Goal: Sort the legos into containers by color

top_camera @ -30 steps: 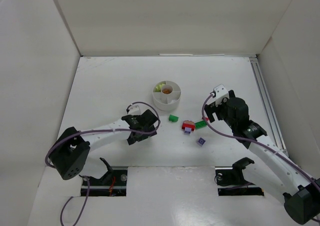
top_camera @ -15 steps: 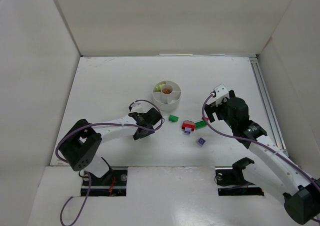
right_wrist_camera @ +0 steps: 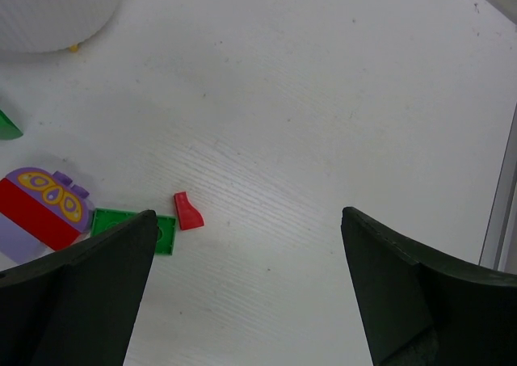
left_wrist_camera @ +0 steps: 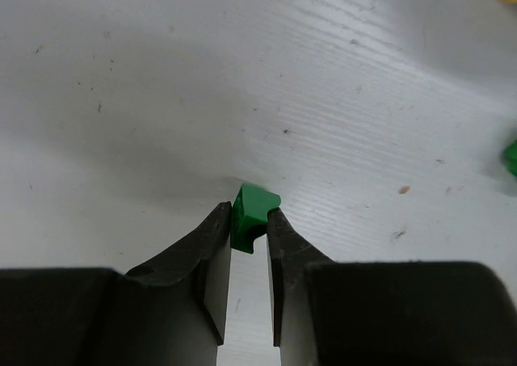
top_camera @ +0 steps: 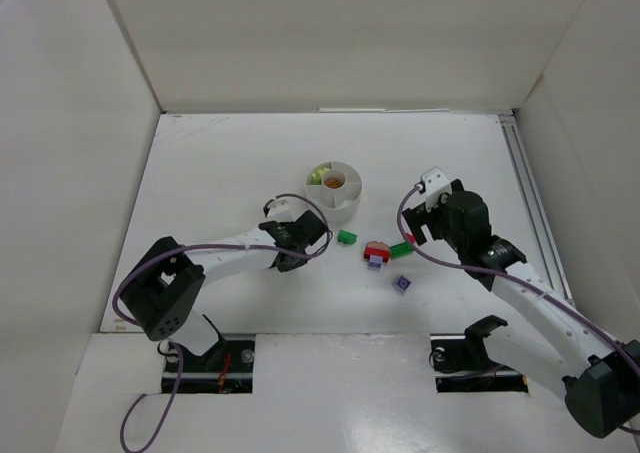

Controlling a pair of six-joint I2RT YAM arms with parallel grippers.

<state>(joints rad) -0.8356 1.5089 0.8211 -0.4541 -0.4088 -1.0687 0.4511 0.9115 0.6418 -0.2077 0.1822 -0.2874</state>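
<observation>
In the left wrist view my left gripper [left_wrist_camera: 249,220] is shut on a small dark green lego [left_wrist_camera: 252,211] just above the table. From above, that gripper [top_camera: 308,235] lies left of a second green lego [top_camera: 347,237] and below the white dish [top_camera: 334,211]; the held brick is hidden there. The dish holds an orange piece in its centre well and lime pieces in a left wedge. My right gripper [right_wrist_camera: 249,220] hangs open and empty over bare table, right of a small red lego [right_wrist_camera: 188,211] and a flat green lego [right_wrist_camera: 133,225]. A red-and-purple piece [top_camera: 376,254] and a purple lego [top_camera: 402,284] lie nearby.
White walls enclose the table on three sides. A metal rail [top_camera: 530,203] runs along the right edge. The dish's wall [right_wrist_camera: 56,10] shows at the top left of the right wrist view. Purple cables loop off both arms.
My left gripper has closed from wide open onto the green lego while its arm swung right, toward the dish. The right arm shifted only slightly and stayed open.
</observation>
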